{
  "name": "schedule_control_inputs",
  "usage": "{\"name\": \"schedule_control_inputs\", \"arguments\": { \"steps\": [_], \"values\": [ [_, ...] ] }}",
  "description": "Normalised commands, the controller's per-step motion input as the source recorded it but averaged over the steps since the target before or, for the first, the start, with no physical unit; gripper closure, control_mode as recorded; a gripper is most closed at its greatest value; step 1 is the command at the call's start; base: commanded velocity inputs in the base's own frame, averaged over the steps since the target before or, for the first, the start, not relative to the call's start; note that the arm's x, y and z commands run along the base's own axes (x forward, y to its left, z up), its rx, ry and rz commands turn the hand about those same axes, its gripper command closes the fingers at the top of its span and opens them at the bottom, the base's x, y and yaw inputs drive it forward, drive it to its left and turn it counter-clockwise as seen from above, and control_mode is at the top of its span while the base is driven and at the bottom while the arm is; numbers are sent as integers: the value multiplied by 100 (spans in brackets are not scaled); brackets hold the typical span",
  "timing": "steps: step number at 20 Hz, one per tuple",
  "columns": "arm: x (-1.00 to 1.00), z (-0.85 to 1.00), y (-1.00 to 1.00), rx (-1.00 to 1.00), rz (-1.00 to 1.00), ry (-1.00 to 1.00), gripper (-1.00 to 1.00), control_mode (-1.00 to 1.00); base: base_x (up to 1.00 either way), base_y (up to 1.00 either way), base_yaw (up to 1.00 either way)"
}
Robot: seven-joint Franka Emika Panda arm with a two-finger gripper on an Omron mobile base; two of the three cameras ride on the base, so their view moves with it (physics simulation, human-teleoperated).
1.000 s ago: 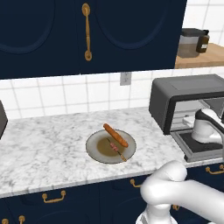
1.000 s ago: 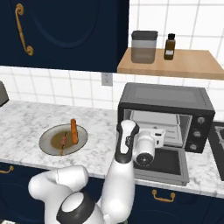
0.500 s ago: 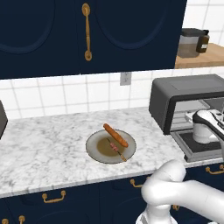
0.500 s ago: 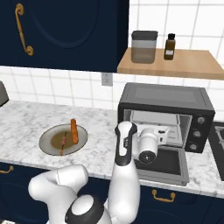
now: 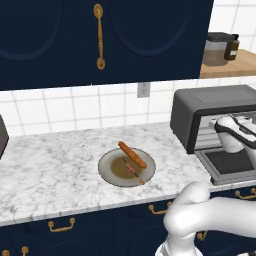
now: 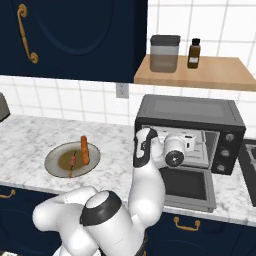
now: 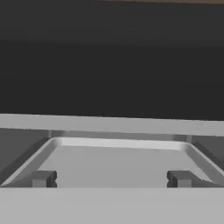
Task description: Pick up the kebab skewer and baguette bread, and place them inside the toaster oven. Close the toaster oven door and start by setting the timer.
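Note:
The baguette bread and the thin kebab skewer lie side by side on a round grey plate on the marble counter; both are also in the right base view, baguette and skewer. Right of the plate stands the dark grey toaster oven. The toaster oven door is folded down flat. My gripper is open and empty. It hovers above the door at the oven's mouth, looking in at the light tray inside.
A wooden shelf above the oven carries a lidded jar and a brown bottle. Dark blue cabinets hang over the counter and sit below it. A small silver toaster stands at the far left. Bare marble lies left of the plate.
My hand has risen a little over the open door and moved closer to the oven's mouth. The gripper stays open. Plate, baguette and skewer have not moved.

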Motion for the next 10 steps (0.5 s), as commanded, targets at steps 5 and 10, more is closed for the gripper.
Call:
{"name": "schedule_control_inputs", "arguments": {
  "steps": [5, 10],
  "values": [
    [31, -17, 2, 4, 3, 8, -100, -100, 0, 0, 0],
    [20, -35, 1, 4, 2, 9, -100, -100, 0, 0, 0]
  ]
}}
